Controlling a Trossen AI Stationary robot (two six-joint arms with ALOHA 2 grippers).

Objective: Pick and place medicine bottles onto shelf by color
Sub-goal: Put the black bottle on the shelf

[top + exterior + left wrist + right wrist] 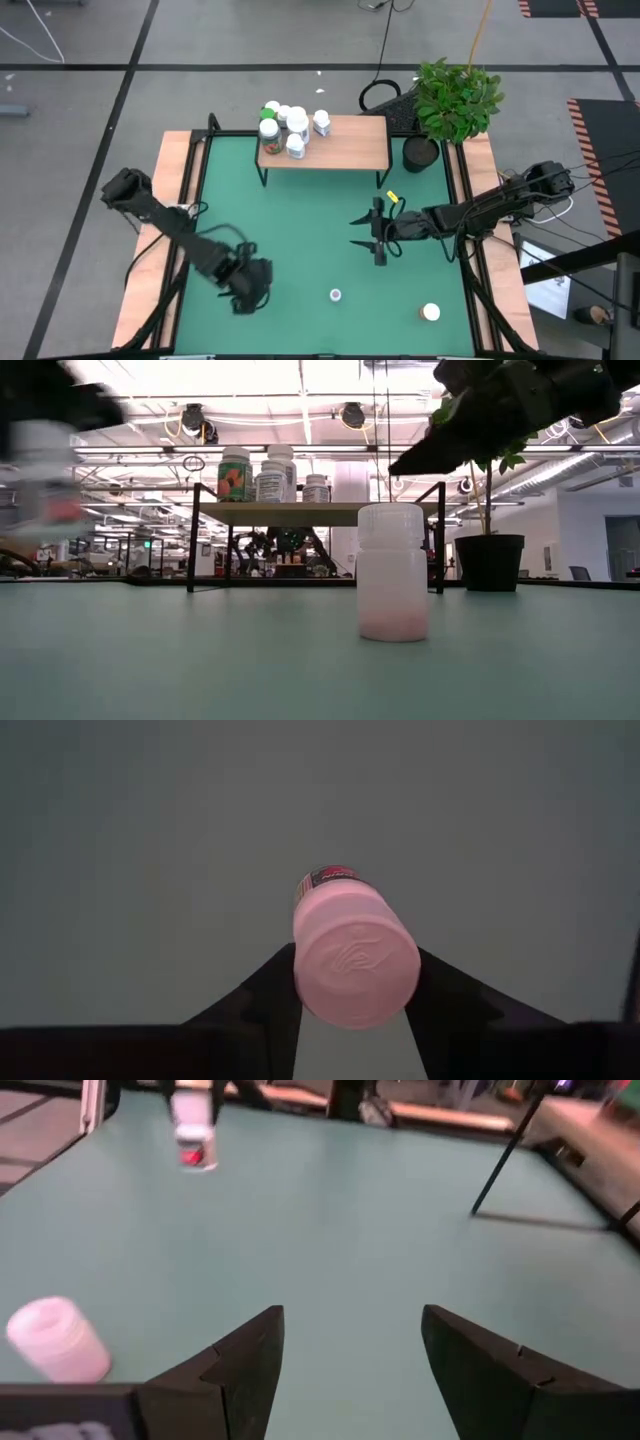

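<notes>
Holding a white bottle [355,956] between my left gripper [350,1005] fingers above the green mat [300,230]; my right gripper [350,1355] hangs unclenched.

Overhead, table-level and two wrist views share the green mat [310,230].

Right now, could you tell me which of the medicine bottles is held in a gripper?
The white-capped bottle with a red label, clamped between the left gripper fingers above the green mat. The others stand free: two on the mat, the rest on the shelf.
</notes>
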